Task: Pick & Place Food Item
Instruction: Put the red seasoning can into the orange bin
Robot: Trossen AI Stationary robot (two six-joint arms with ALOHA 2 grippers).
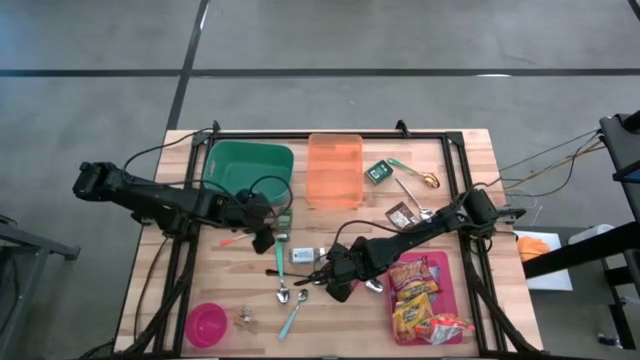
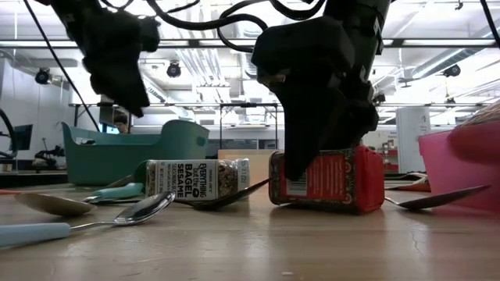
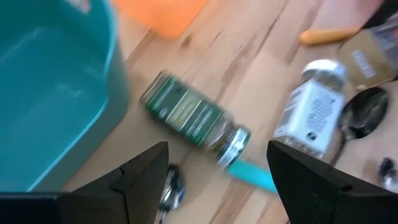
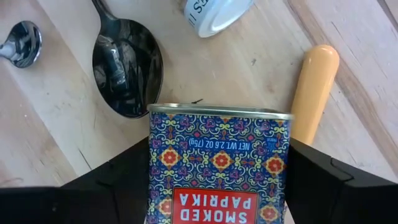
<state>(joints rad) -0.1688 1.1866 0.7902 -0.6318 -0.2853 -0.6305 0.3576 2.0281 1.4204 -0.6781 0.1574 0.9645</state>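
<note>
A smoked paprika tin (image 4: 219, 155) with a blue patterned label lies flat on the wooden table (image 1: 470, 160), near the middle; the low view shows its red side (image 2: 332, 181). My right gripper (image 1: 340, 283) comes down over it, shut on the tin. My left gripper (image 3: 217, 155) hangs open above the table, left of centre, over a green-labelled spice jar (image 3: 193, 118) lying on its side. A white bagel-sesame jar (image 2: 195, 179) lies beside the tin. My right gripper pinches the paprika tin between its two fingers, one on each long side edge (image 4: 157, 174), toward the tin's bottom end. The fingers come steeply from above and lie across the tin. The tin lies with its back flat on the table.
A teal bin (image 1: 245, 165) and an orange bin (image 1: 334, 170) stand at the back. A pink tray (image 1: 440, 265) with snack packets is at the front right, a pink bowl (image 1: 206, 322) at the front left. Spoons (image 1: 283, 293) and an orange handle (image 4: 314, 87) lie close to the tin.
</note>
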